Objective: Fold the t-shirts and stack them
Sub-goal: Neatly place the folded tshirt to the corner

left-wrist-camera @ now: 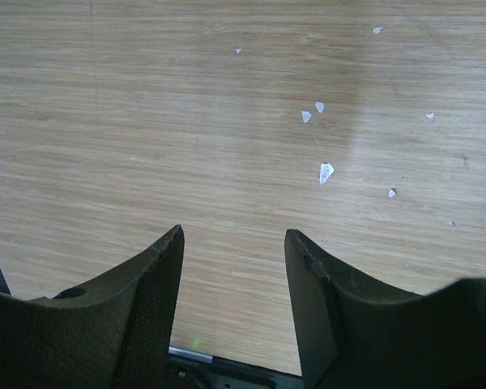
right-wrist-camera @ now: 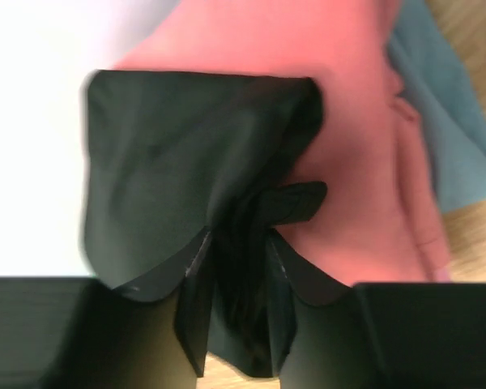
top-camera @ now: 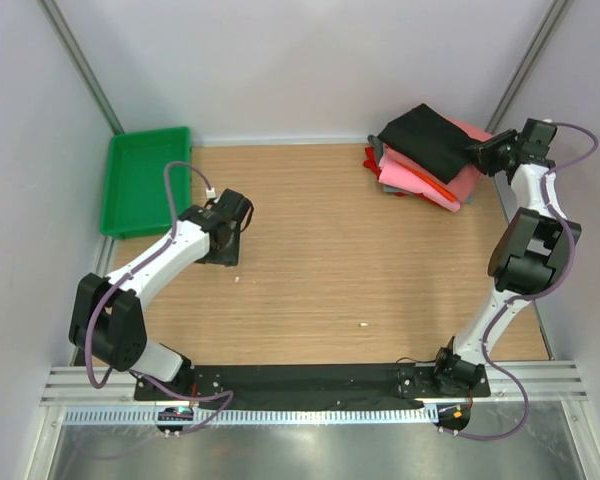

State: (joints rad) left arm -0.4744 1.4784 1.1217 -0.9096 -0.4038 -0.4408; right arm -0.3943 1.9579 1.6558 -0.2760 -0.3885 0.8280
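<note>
Top external view: a black t-shirt (top-camera: 427,135) is lying on the folded t-shirts (top-camera: 425,182) at 1 o'clock. Left wrist view: the left gripper (left-wrist-camera: 233,243) is hanging open over the table (left-wrist-camera: 146,121), holding nothing. Right wrist view: the right gripper (right-wrist-camera: 239,243) is pinching the shirt's edge. It is looking soft, light and floppy, so grabbing edges or corners should work best. No writing is showing.

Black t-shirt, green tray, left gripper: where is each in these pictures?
black t-shirt (top-camera: 427,135): top view, middle of its upper face.
green tray (top-camera: 145,182): top view, its bare floor.
left gripper (left-wrist-camera: 234,243): left wrist view, midway between its fingertips.
</note>
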